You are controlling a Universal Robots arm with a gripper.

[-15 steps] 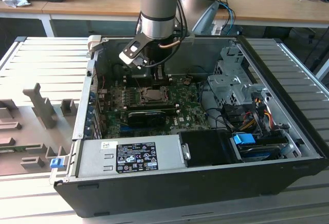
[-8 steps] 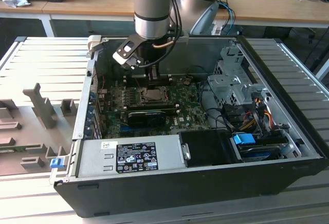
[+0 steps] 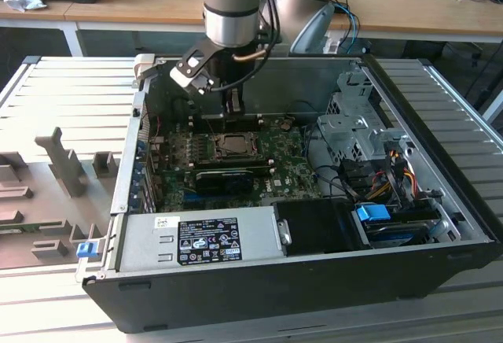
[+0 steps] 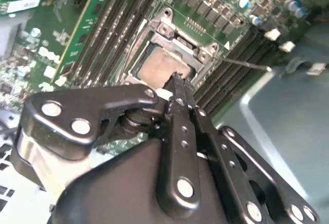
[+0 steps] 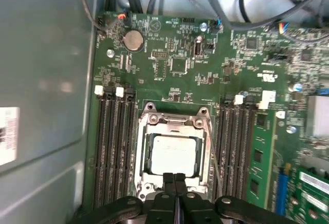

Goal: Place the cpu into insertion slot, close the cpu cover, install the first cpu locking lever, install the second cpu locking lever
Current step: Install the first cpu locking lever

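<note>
Open black computer case (image 3: pixel 314 280) lies on its side on the grey slatted worktop (image 3: pixel 63 91), with the arm reaching in from above. The black metal two-fingered pincer (image 3: pixel 233 109) hangs over the far edge of the small square silver-rimmed insertion slot (image 3: pixel 236 145) in the green circuit board (image 5: pixel 169 64). In both wrist views the pincer (image 5: pixel 175 183) (image 4: pixel 178 80) has its fingers pressed together with nothing between them. The tips hang above the socket's rim, clear of the chip. The small, flat, square, pale silver-grey metal cpu (image 5: pixel 172 154) (image 4: pixel 157 66) lies seated inside the insertion slot (image 5: pixel 145 112). The thin silver metal window-framed cpu cover (image 5: pixel 177 123) (image 4: pixel 180 41) lies down over it, the chip's face showing through the window. A thin silver metal lever rod (image 5: pixel 213 157) (image 4: pixel 247 63) runs along one side of the socket; whether it is latched cannot be told. Rows of long black memory slots (image 5: pixel 110 147) flank the socket on both sides. A long black card (image 3: pixel 224 178) lies on the near side of the socket in the exterior view.
</note>
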